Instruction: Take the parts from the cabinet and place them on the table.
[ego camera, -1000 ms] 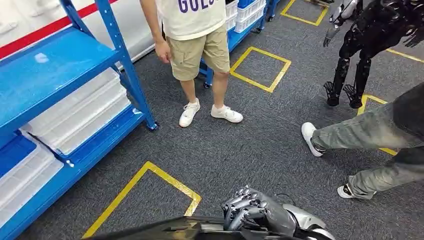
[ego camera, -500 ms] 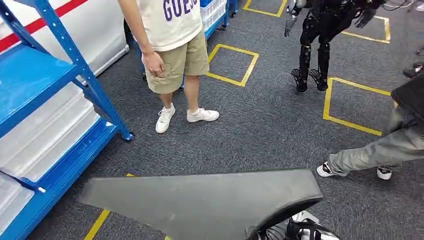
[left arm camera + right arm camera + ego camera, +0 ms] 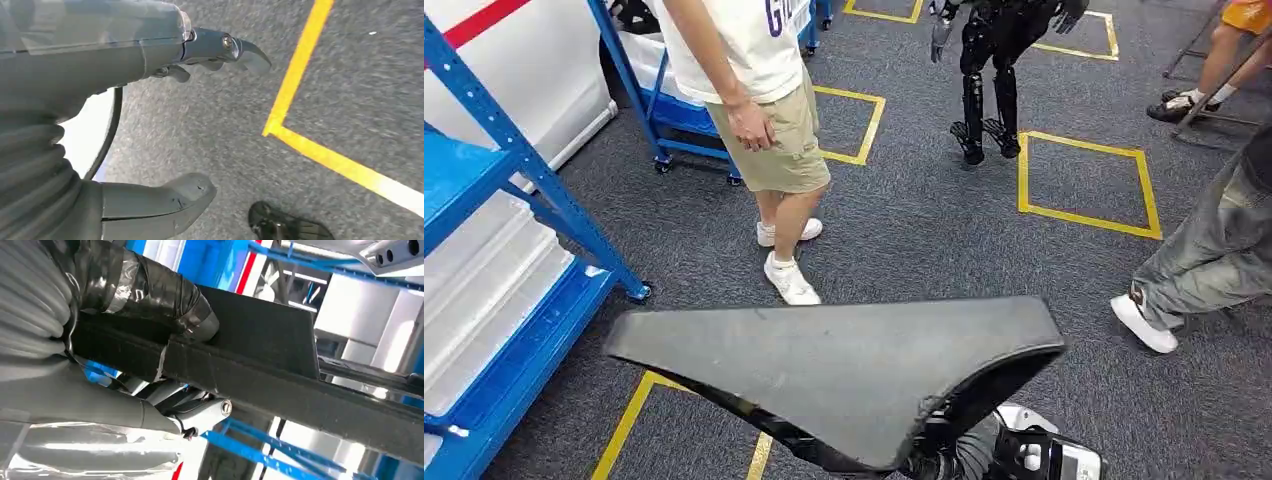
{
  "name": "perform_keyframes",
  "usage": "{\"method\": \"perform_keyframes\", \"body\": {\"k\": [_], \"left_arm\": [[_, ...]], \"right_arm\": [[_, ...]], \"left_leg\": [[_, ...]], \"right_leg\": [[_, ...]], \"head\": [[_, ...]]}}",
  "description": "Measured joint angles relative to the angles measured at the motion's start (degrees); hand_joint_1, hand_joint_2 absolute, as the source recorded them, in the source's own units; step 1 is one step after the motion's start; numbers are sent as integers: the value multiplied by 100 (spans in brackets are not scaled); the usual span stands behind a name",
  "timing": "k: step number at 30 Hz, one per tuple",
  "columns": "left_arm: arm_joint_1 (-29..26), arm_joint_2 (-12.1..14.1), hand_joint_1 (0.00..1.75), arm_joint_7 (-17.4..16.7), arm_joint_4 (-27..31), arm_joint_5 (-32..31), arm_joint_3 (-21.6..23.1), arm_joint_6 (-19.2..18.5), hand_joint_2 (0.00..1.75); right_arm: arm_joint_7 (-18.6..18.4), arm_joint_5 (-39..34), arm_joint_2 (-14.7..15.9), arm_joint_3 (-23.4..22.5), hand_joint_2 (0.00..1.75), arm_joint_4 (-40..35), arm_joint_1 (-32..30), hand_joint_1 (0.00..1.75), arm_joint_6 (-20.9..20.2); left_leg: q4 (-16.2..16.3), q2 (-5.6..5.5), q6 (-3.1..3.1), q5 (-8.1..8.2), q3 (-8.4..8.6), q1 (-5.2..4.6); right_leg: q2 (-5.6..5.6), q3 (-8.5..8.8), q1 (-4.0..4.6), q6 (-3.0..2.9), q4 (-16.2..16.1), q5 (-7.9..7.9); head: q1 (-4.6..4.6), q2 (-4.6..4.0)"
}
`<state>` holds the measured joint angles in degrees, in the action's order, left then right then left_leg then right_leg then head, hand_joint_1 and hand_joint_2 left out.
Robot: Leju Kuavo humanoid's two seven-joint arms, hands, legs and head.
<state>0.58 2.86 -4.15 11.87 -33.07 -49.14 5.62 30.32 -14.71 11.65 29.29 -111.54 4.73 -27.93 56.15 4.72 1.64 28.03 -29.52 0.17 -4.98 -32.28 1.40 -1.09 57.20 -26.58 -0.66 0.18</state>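
A flat black part (image 3: 844, 370) with a broad rounded end and a tapering tip spans the bottom of the head view, held level above the grey carpet. My right hand (image 3: 969, 462) is under its right end. In the right wrist view the taped thumb (image 3: 150, 287) presses on top of the black part (image 3: 280, 355) while lighter fingers (image 3: 200, 412) lie beneath it. My left hand (image 3: 100, 60) hangs over the floor, thumb and fingers apart, holding nothing.
The blue shelf rack (image 3: 534, 180) with white bins (image 3: 474, 290) stands at the left. A person in beige shorts (image 3: 764, 130) stands just ahead, another person's legs (image 3: 1214, 250) at the right. A black humanoid robot (image 3: 989, 60) and a blue cart (image 3: 674, 110) stand farther off.
The camera has turned, so the rack has slid off to the left. The black part has risen from the picture's bottom edge into full view. The person in shorts has stepped.
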Motion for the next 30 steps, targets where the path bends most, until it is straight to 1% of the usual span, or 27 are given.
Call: {"method": "perform_keyframes", "body": {"k": [1, 3, 4, 5, 6, 7, 8, 9, 10, 11, 12, 13, 14, 15, 16, 17, 19, 20, 21, 22, 24, 25, 26, 27, 28, 29, 30], "left_arm": [[-4, 0, 0, 28, 0, -2, -26, 0, 175], [9, 0, 0, 66, 0, -4, -76, 0, 175], [24, 0, 0, 85, 0, -7, -83, -4, 175], [36, 11, 0, 98, 2, -11, -85, -4, 175], [40, 17, 0, 113, 2, -13, -89, -7, 175], [28, 20, 0, 116, 2, -13, -96, -7, 175], [13, 35, 0, 116, 2, -13, -109, -4, 175], [0, 44, 0, 116, 2, -13, -120, -4, 175], [-14, 44, 0, 116, 2, -13, -122, -4, 175], [-19, 44, 0, 116, 2, -13, -122, -7, 175], [-16, 44, 0, 116, 2, -13, -122, -7, 175], [-10, 48, 0, 118, 2, -13, -122, -7, 175], [-9, 50, 0, 120, 2, -13, -125, -7, 175], [-12, 44, 0, 122, 0, -13, -124, -7, 175], [-18, 42, 0, 129, 2, -13, -129, -15, 175], [-19, 46, 0, 149, 2, -13, -135, -20, 175], [-5, 50, 0, 170, 2, -33, -138, -46, 175], [7, 52, 0, 179, 2, -52, -138, -66, 175], [11, 61, 0, 186, 2, -57, -140, -72, 175], [-3, 59, 0, 197, 2, -66, -142, -87, 175], [-32, 61, 0, 231, 2, -66, -168, -127, 175], [-33, 63, 0, 258, 2, -66, -179, -140, 175], [-24, 63, 0, 279, 2, -72, -196, -155, 175], [-12, 63, 0, 290, 2, -83, -201, -155, 175], [-3, 61, 0, 299, 2, -107, -201, -157, 175], [8, 61, 0, 299, 2, -107, -203, -155, 175], [10, 50, 0, 302, 2, -107, -205, -157, 175]], "right_arm": [[13, 11, -13, -19, 175, -2, -2, 175, 0], [26, 24, -20, -50, 175, -2, -42, 175, 0], [37, 26, -22, -66, 175, -13, -53, 175, 0], [46, 33, -35, -74, 175, -30, -74, 175, 0], [68, 28, -41, -83, 175, -46, -55, 175, 0], [68, 33, -72, -83, 175, -46, -49, 175, 0], [68, 33, -87, -83, 175, -46, -66, 175, 0], [68, 33, -98, -83, 175, -46, -76, 175, 0], [68, 33, -103, -83, 175, -46, -82, 175, 0], [68, 33, -103, -83, 175, -46, -83, 175, 0], [68, 33, -103, -83, 175, -44, -83, 175, 0], [68, 33, -103, -83, 175, -46, -84, 175, 0], [68, 33, -107, -83, 175, -46, -84, 175, 0], [68, 33, -111, -83, 175, -44, -85, 175, 0], [68, 35, -111, -83, 175, -46, -77, 175, 0], [76, 33, -120, -83, 175, -52, -87, 175, 0], [79, 33, -120, -85, 175, -66, -122, 175, 2], [79, 31, -120, -85, 175, -83, -165, 175, 2], [83, 28, -118, -85, 175, -109, -183, 175, 2], [85, 28, -120, -83, 175, -131, -185, 175, 2], [100, 26, -120, -76, 175, -140, -212, 175, 4], [111, 26, -120, -72, 175, -140, -235, 175, 4], [120, 26, -120, -68, 175, -140, -249, 175, 9], [131, 26, -120, -63, 175, -144, -250, 175, 9], [133, 26, -120, -63, 175, -144, -250, 175, 9], [133, 26, -122, -63, 175, -155, -249, 175, 9], [133, 26, -125, -61, 175, -184, -247, 175, 9]], "left_leg": [[1, 55, -23, 10, -10, 1], [-34, 197, -56, 19, 34, 1], [-43, 259, -93, 32, 66, -17], [21, 122, -113, 114, 39, 17], [289, -184, -124, 301, -64, 17], [691, -341, -130, 515, -249, 28], [1189, -424, -147, 744, -486, 36], [1638, -443, -172, 909, -712, 45], [1879, -443, -194, 935, -850, 57], [1816, -444, -220, 800, -848, 77], [1519, -447, -248, 559, -728, 103], [1056, -473, -278, 272, -520, 136], [522, -572, -312, -7, -276, 178], [242, -861, -355, -26, -152, 225], [43, -930, -311, 1, -66, 216], [79, -869, -255, -22, -85, 190], [98, -768, -190, -18, -96, 149], [64, -682, -118, -40, -82, 170], [65, -638, -89, -34, -77, 155], [65, -564, -52, -29, -72, 131], [65, -416, -29, -18, -76, 94], [66, -348, -16, -10, -77, 79], [66, -276, -10, -2, -67, 58], [66, -211, 1, 12, -48, 42], [64, -155, -2, 29, -17, 35], [53, -99, -4, 48, 25, 35], [18, -64, -7, 58, 62, 41]], "right_leg": [[57, -23, 12, -23, -23, 14], [194, -40, 18, -36, -33, 20], [264, -17, 5, -78, -102, 52], [302, 38, -79, -89, -168, 96], [372, 48, -76, -125, -189, 108], [412, 40, -77, -150, -186, 105], [481, 38, -78, -158, -177, 100], [561, 32, -78, -159, -164, 98], [637, 32, -81, -157, -158, 98], [716, 32, -95, -153, -144, 96], [789, 31, -114, -129, -114, 80], [860, 34, -139, -92, -76, 56], [932, 37, -167, -45, -31, 24], [993, 19, -164, 2, -9, -1], [1068, -17, -165, 32, 28, 9], [1109, -41, -173, 73, -18, 61], [1224, -79, -210, 127, -21, 81], [1062, -93, -218, 153, 37, 21], [738, -164, -185, 170, 227, -103], [586, -351, -184, 186, 615, -316], [534, -810, -188, 195, 1516, -704], [532, -969, -188, 187, 1812, -768], [532, -988, -184, 168, 1837, -695], [530, -860, -165, 130, 1569, -494], [513, -625, -136, 77, 1121, -247], [430, -312, -71, 4, 545, 18], [147, -85, 29, -88, 92, 117]], "head": [[-2, 0], [-2, 0], [0, 0], [-2, 0], [-4, 0], [-4, 0], [-4, 0], [-2, 0], [-4, 0], [-4, 0], [-4, 0], [-4, 0], [-4, 0], [-4, 0], [-2, 0], [-4, 0], [-2, 0], [-4, 0], [4, 0], [0, 0], [2, 0], [0, 0], [2, 0], [0, 0], [0, 0], [0, 0], [0, 0]]}}
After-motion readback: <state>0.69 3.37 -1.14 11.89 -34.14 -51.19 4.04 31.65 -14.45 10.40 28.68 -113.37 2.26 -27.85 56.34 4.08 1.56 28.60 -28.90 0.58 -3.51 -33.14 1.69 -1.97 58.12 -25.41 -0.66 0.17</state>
